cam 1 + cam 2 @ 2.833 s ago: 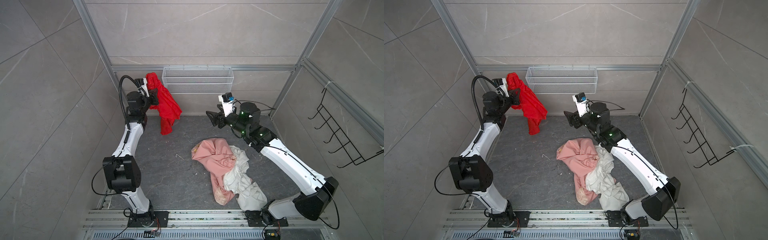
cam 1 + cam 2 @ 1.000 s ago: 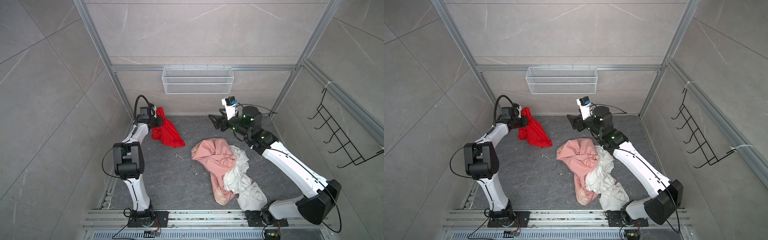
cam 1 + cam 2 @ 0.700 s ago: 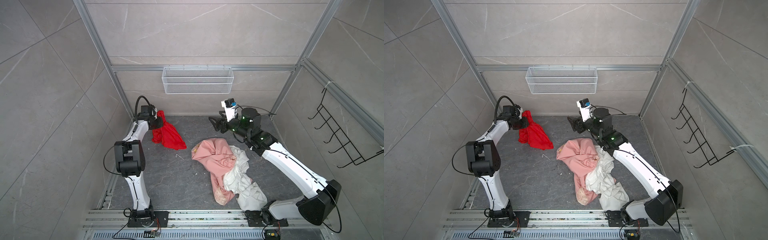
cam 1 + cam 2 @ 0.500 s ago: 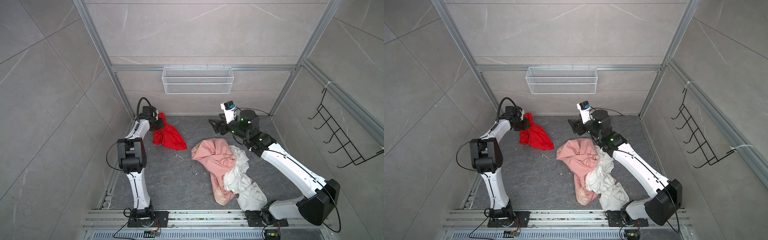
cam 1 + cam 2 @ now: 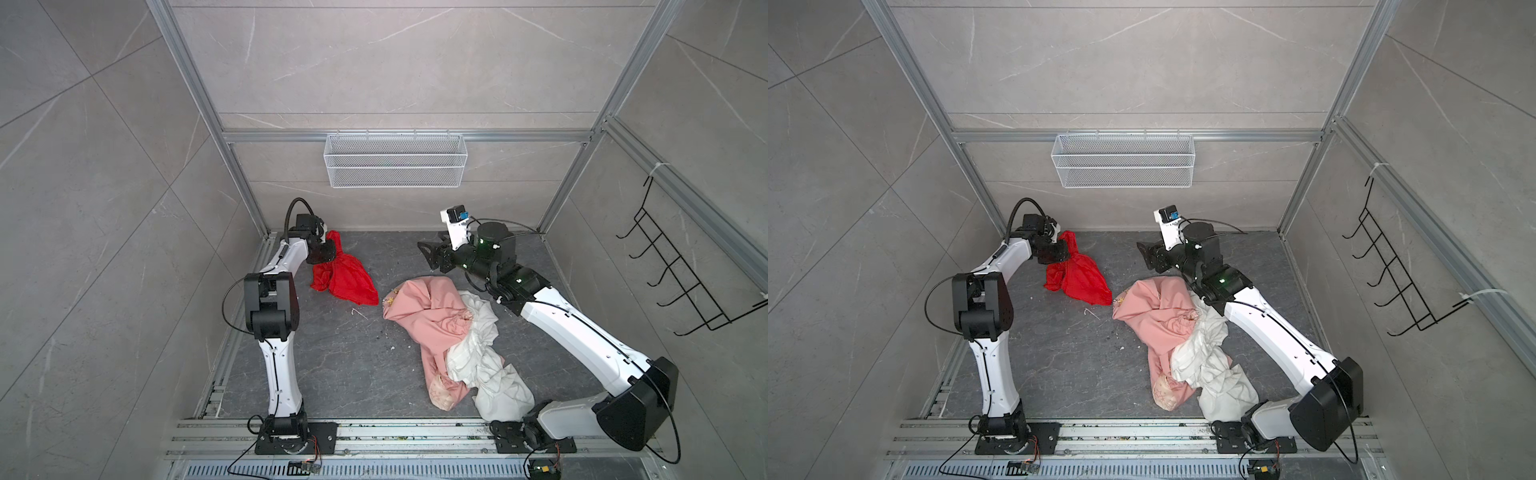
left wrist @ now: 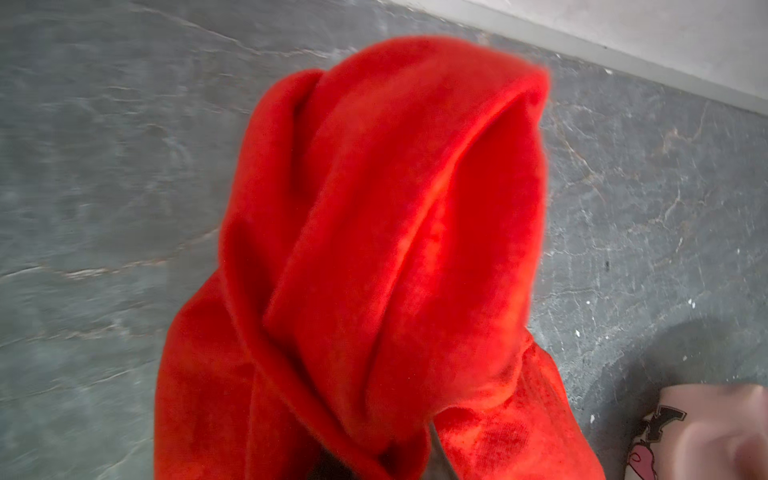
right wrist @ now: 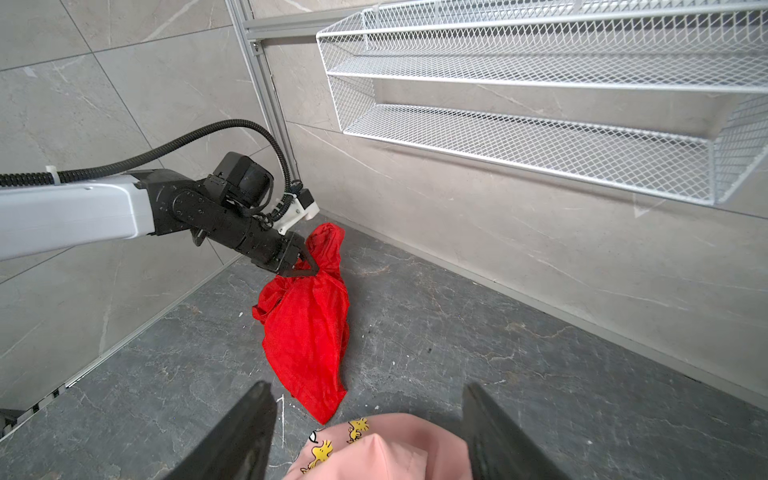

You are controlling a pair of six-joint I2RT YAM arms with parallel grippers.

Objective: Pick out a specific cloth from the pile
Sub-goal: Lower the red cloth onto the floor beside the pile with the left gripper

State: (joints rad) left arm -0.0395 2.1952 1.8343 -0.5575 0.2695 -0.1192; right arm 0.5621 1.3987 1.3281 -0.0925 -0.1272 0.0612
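At the back-left corner of the floor (image 5: 332,357), we see the cloth (image 5: 347,280), bright red and plain. Its upper end is gathered into a narrow neck and lifted a little. The rest fans out across the dark stone, tapering to a tip that points toward the pile (image 5: 449,332). In both top views that tip lies just beside the pile's nearest edge; we cannot tell whether the two touch. Close up, the left wrist view shows the cloth (image 6: 386,249) as twisted folds filling most of the frame.

The left gripper (image 7: 306,267) is clamped on the gathered neck, its jaws drawn together with red fabric bunched between them. We see this best in the right wrist view.

The pile holds a large pink cloth (image 5: 428,320) and a white ruffled cloth (image 5: 478,357), which lies against its right side and runs toward the front rail. Small yellow cartoon birds (image 7: 325,451) are printed on the pink cloth near its far end.

The right gripper (image 5: 424,252) hangs over that far end with jaws spread wide, holding nothing.

On the back wall we note a white wire basket (image 5: 395,166), and on the right wall a black hook rack (image 5: 681,286).
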